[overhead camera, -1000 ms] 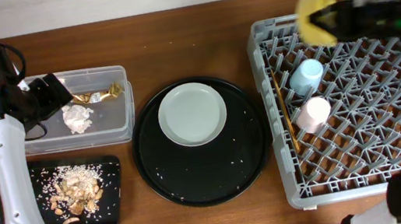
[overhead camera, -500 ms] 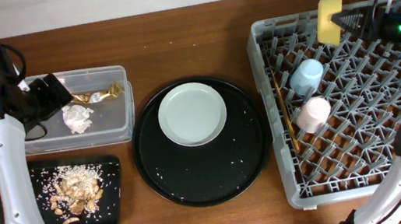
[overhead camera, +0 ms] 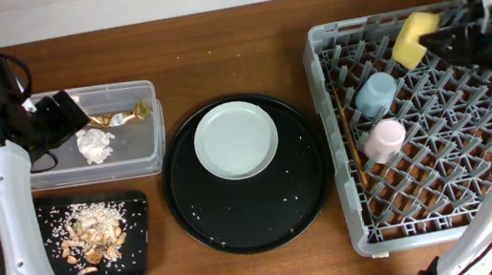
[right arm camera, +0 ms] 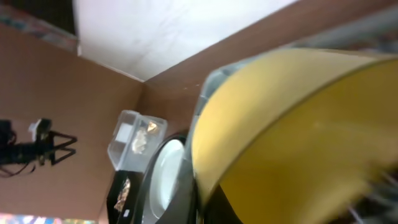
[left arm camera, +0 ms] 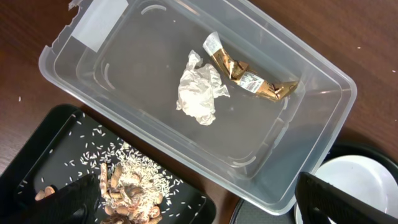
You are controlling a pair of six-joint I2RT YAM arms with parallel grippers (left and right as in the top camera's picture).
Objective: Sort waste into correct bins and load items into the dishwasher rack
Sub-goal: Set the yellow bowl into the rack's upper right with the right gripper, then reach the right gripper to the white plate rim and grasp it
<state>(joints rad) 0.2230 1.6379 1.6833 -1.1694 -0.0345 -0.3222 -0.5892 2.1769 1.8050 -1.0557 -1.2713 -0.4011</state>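
My right gripper (overhead camera: 434, 37) is shut on the yellow bowl (overhead camera: 412, 38), holding it tilted over the far edge of the grey dishwasher rack (overhead camera: 447, 196); the bowl fills the right half of the right wrist view (right arm camera: 298, 137). The light-blue cup (overhead camera: 376, 94) and pink cup (overhead camera: 384, 140) lie in the rack. The pale plate (overhead camera: 236, 140) sits on the round black tray (overhead camera: 253, 223). The paper ball (left arm camera: 198, 94) and foil wrapper (left arm camera: 245, 74) lie in the clear tub (left arm camera: 298, 143). Food scraps with rice (left arm camera: 134, 186) lie in the black tray (left arm camera: 43, 155). My left gripper (left arm camera: 193, 202) is open and empty over the tub's left part.
A thin brown stick (overhead camera: 351, 142) lies along the rack's left side. The round black tray carries a few white crumbs. The rack stands on the table's right side. Bare brown table lies behind the tray.
My right gripper has swung the yellow bowl right and down onto the rack's far edge, tilting it flatter. The left arm has not moved.
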